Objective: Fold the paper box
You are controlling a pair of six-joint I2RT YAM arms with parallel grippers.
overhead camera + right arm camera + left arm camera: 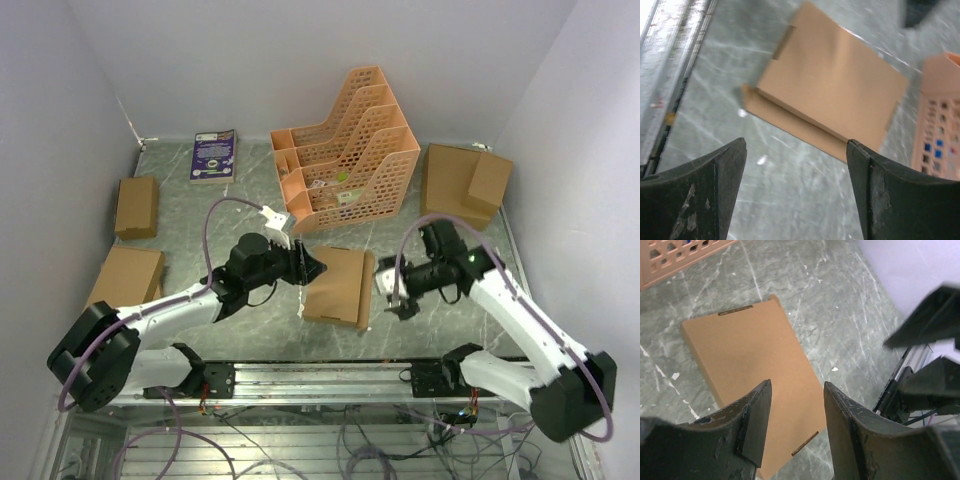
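Top external view gives the only print in sight: a purple booklet (213, 155) at the far edge of the table (200, 230), its white lettering too small to read; small labelled items inside the orange file rack (345, 150) are equally illegible. The paper box (338, 285) lies between the two arms, in front of the rack, plain brown and unprinted, closed into a shallow flat rectangle. Left wrist view adds two narrow slots cut at opposite ends of the box (750, 365) top, small from above. Right wrist view shows a flap jutting from under the box (835, 95), flat on the marble. The left gripper (797, 390) hangs over the box's left edge, jaws partly apart, empty. The right gripper (796, 144) is spread wide beside the box's right edge, holding nothing.
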